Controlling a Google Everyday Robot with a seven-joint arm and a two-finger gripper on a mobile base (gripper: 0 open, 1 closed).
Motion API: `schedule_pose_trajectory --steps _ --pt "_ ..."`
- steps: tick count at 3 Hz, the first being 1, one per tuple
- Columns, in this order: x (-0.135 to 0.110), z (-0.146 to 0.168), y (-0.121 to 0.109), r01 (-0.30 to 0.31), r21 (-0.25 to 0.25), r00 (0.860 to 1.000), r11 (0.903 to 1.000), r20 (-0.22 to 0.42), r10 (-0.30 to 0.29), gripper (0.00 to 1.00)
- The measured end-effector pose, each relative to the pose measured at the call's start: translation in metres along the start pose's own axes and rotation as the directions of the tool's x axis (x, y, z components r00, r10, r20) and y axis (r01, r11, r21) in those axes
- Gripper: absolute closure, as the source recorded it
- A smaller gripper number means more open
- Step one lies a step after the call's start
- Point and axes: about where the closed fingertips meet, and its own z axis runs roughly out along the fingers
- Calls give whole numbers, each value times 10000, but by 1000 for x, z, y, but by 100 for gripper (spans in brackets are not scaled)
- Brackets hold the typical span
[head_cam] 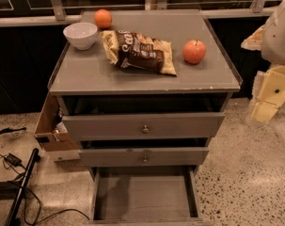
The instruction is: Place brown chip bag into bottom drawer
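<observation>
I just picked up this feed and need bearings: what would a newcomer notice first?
The chip bag lies in the middle of the cabinet top, with a white bowl and an orange toward the back left and an apple to its right. Below, the bottom drawer stands pulled out. The gripper sits at the picture's right edge, beside the cabinet and apart from the bag.

Cabinet top (85,74) holds bowl (80,34), orange (103,18), brown chip bag (138,51), apple (194,51); jaws right of it.
</observation>
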Motion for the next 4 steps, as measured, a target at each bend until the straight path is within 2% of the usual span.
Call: schedule_pose_trajectory --steps 1,2,3,4 --pt "0 0 0 -1 5 10000 10000 2 1 0" --pt "-15 16 -16 -471 823 9968 9955 690 415 0" --pt "-39 39 -44 -1052 1576 9834 9819 1632 791 0" --pt "-83 61 -86 -1145 2215 9667 9684 2495 572 0"
